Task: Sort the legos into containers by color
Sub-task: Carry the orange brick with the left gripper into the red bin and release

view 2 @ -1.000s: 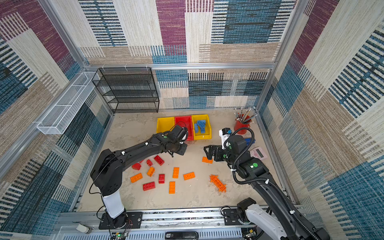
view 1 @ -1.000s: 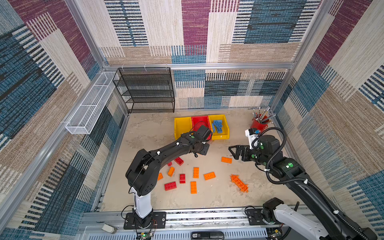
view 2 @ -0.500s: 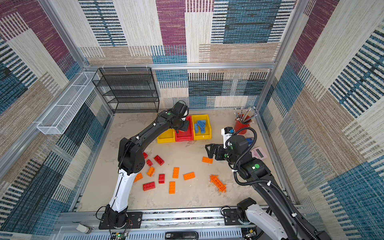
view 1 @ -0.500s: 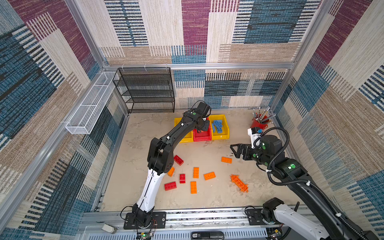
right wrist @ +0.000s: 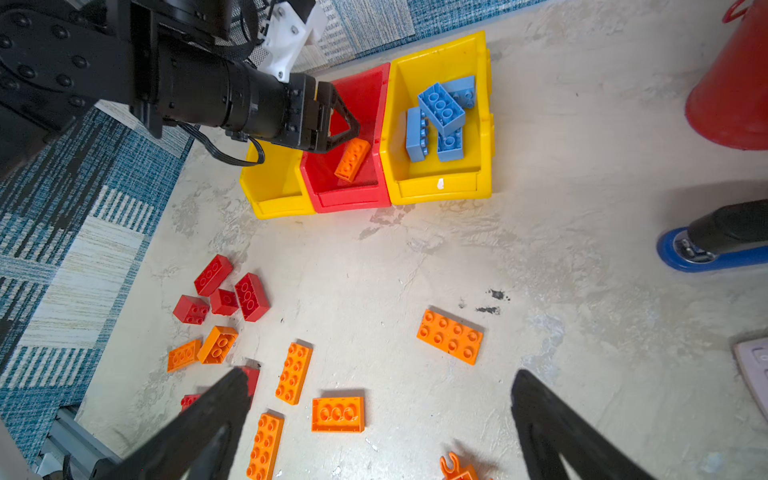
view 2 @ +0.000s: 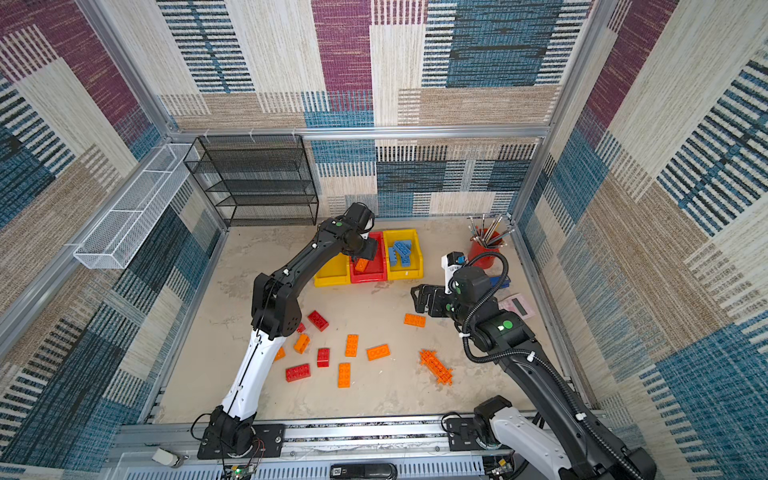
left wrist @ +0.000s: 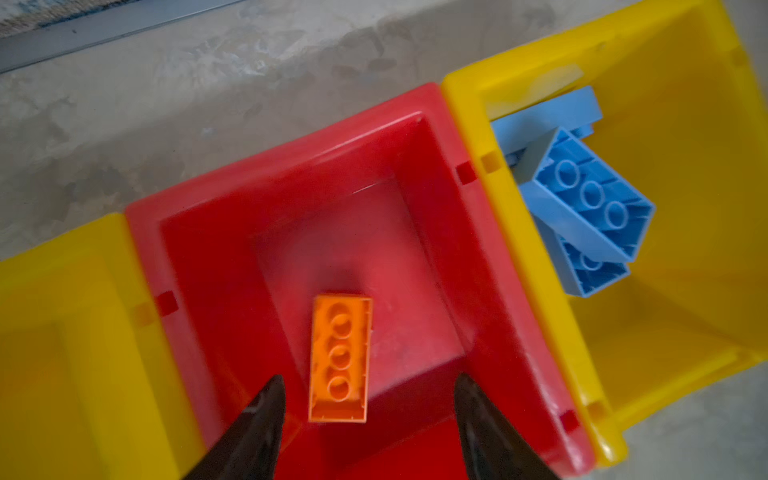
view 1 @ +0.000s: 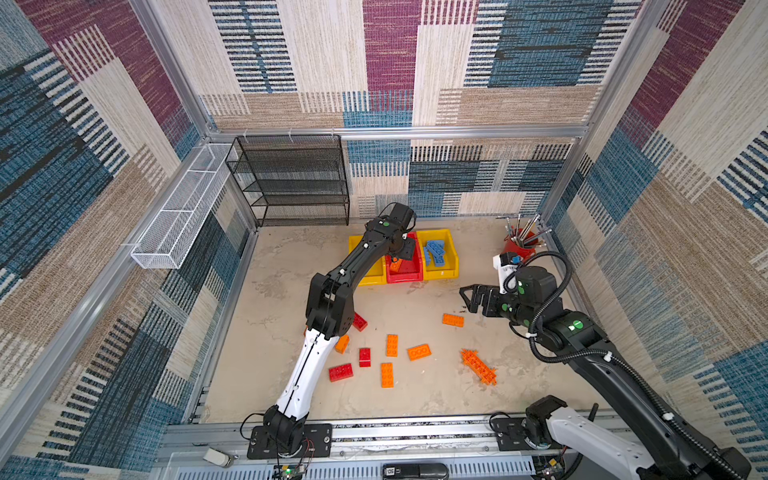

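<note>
Your left tool (left wrist: 369, 380) hung over the red bin (left wrist: 282, 153) with its jaws apart and nothing pinched. The orange brick (left wrist: 340, 357) sat in the gap below them, hollow underside up, with red showing on both sides. You couldn't tell whether it lay on the bin's floor or was in the air. Your right tool (right wrist: 380, 372) was spread wide and empty, above the desk (right wrist: 540, 257) right of centre. A flat orange brick (right wrist: 450, 336) lay on the desk just by its tips, not touching.

The right wrist view gave you the far row partly hidden by your left arm, three bins side by side and touching. The left yellow bin (right wrist: 270, 199) came first, the red one sat in the middle, and the right yellow bin (right wrist: 436, 191) held the blue bricks (right wrist: 440, 108). It showed the orange brick tilted, just off the left tool's tips. In both top views your left arm covered much of the left yellow bin and part of the red. In a top view the orange brick (view 2: 361, 264) peeked out beside the tool.

The red bricks (right wrist: 224, 291) bunched on the left read clearly from the right wrist, but the left arm's elbow hid some of them from above. The spiky orange piece (view 1: 478, 367) showed whole from above and was cut off at the right wrist picture's edge. The blue stapler (right wrist: 715, 245) was cropped there too, and mostly hidden behind your right arm in a top view (view 2: 498, 282).
</note>
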